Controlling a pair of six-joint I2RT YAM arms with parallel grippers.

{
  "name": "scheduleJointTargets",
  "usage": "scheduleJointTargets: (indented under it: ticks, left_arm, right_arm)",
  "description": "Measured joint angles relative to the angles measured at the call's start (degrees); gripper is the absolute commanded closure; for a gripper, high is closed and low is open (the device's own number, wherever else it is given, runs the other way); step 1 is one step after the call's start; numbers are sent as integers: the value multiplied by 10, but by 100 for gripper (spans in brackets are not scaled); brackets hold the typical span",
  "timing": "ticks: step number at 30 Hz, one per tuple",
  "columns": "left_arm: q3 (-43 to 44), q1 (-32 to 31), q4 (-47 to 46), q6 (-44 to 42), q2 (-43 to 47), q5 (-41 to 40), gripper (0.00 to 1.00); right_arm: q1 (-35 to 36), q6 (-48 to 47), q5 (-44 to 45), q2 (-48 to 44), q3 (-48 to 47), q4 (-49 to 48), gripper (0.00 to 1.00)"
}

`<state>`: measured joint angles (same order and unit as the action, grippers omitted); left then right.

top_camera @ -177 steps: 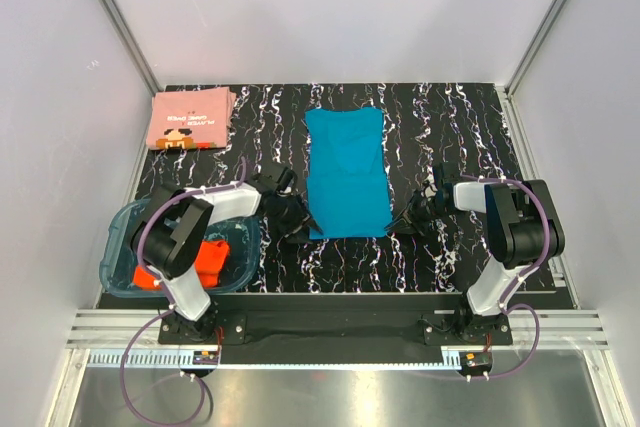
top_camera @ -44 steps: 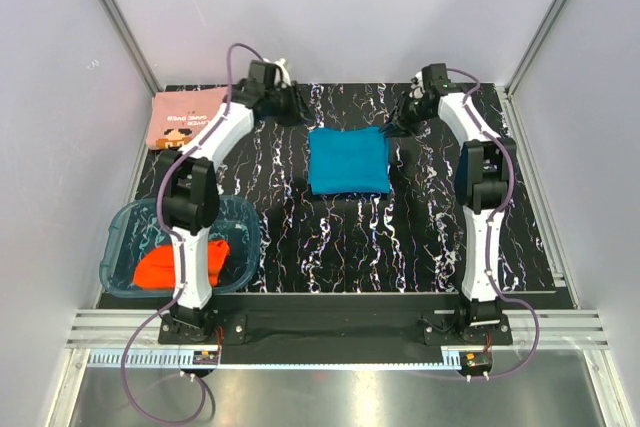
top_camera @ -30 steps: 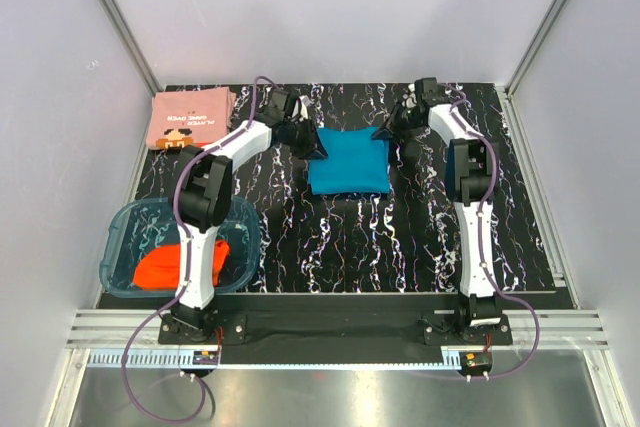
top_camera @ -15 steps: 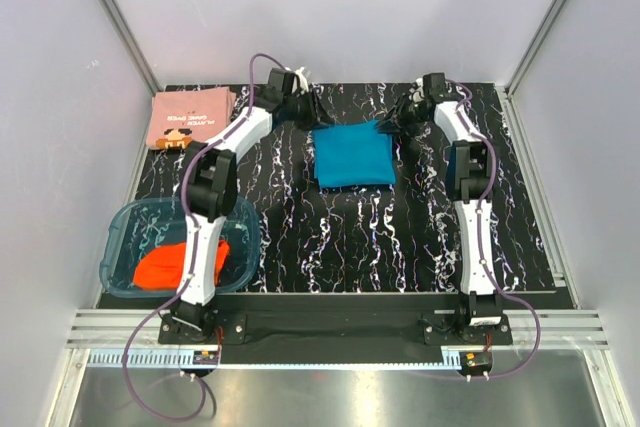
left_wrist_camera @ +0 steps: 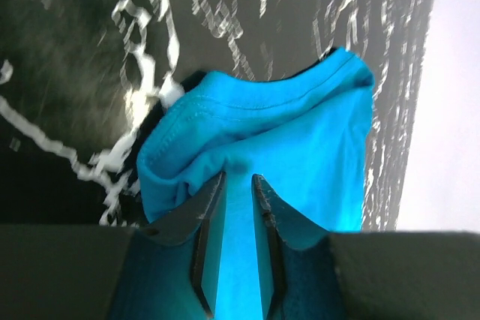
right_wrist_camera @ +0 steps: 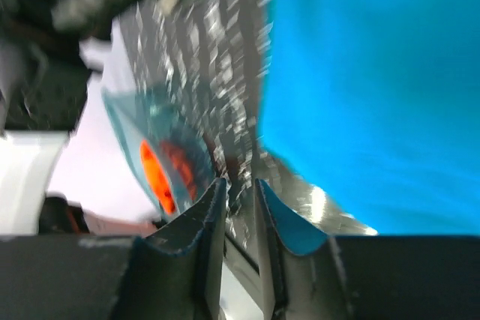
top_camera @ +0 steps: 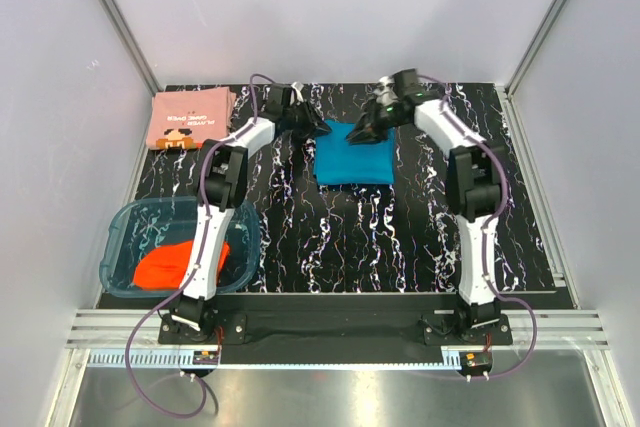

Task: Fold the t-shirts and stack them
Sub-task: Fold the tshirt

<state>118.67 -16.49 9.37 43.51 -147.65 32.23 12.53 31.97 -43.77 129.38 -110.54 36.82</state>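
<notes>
Teal-blue t-shirt [top_camera: 353,155] lies folded to a small rectangle on the far middle of the black marbled table [top_camera: 400,237]. I see the left gripper [left_wrist_camera: 238,180] at its far left corner, the fingers pressed almost together with a bunch of teal cloth pinched between them. The right gripper [right_wrist_camera: 238,183] is in the air above the middle of the same shirt, its fingers also nearly together; the wrist picture is blurred, so I cannot tell if it pinches cloth. The salmon-pink t-shirt [top_camera: 190,119] lies folded at the far left corner. The orange-red t-shirt [top_camera: 172,264] sits crumpled in the clear blue plastic tub [top_camera: 245,222], near left.
</notes>
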Motion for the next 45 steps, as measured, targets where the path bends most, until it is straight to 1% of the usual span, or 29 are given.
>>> scheduleJointTargets:
  ticks: [5, 7, 9, 11, 13, 15, 17, 19, 21, 25, 27, 30, 32, 34, 37, 40, 42, 45]
  left_arm:
    - [21, 2, -15, 12, -14, 0, 74]
    - [21, 4, -18, 17, -15, 0, 74]
    - [18, 5, -23, 20, -15, 1, 74]
    - [12, 5, -31, 21, -15, 2, 74]
    - [6, 6, -36, 21, -15, 5, 74]
    - [5, 6, -37, 19, -15, 7, 74]
    - [5, 6, -35, 17, -15, 9, 74]
    - [5, 6, -33, 16, -15, 10, 74]
    - [9, 6, -28, 16, -15, 10, 74]
    - [13, 6, -17, 12, -15, 10, 74]
    - [14, 6, -15, 9, -15, 10, 73]
    - [14, 6, -11, 3, -15, 10, 73]
    - [15, 6, -8, 1, -14, 10, 73]
    - [15, 6, -7, 0, -14, 10, 73]
    - [16, 6, -4, -2, -14, 10, 73]
    - [16, 6, -3, -2, -14, 10, 73]
    - [16, 6, -2, -2, -14, 10, 73]
    - [18, 6, 1, -3, -14, 10, 72]
  right_arm:
    - [79, 14, -35, 10, 2, -23, 83]
    - [89, 22, -52, 26, -3, -32, 84]
    - [87, 29, -66, 56, -14, -44, 89]
    - [79, 37, -79, 90, -20, -58, 91]
    - [74, 39, -90, 119, -17, -61, 91]
    - [70, 34, -94, 139, 7, -66, 92]
    - [70, 14, -100, 140, 33, -83, 92]
    - [70, 12, -100, 137, 38, -87, 92]
    - [70, 10, -100, 137, 33, -82, 92]
    - [71, 4, -98, 136, -5, -40, 91]
    - [71, 4, -96, 121, -4, -41, 91]
    - [64, 7, -95, 69, 51, -59, 91]
    - [51, 8, -97, 24, 107, -71, 91]
    - [35, 5, -99, 1, 144, -76, 92]
    - [11, -7, -99, -2, 192, -96, 92]
    - [4, -12, -98, 11, 233, -108, 92]
    - [5, -26, -101, 20, 243, -127, 93]
    - [5, -25, -102, 20, 242, -132, 93]
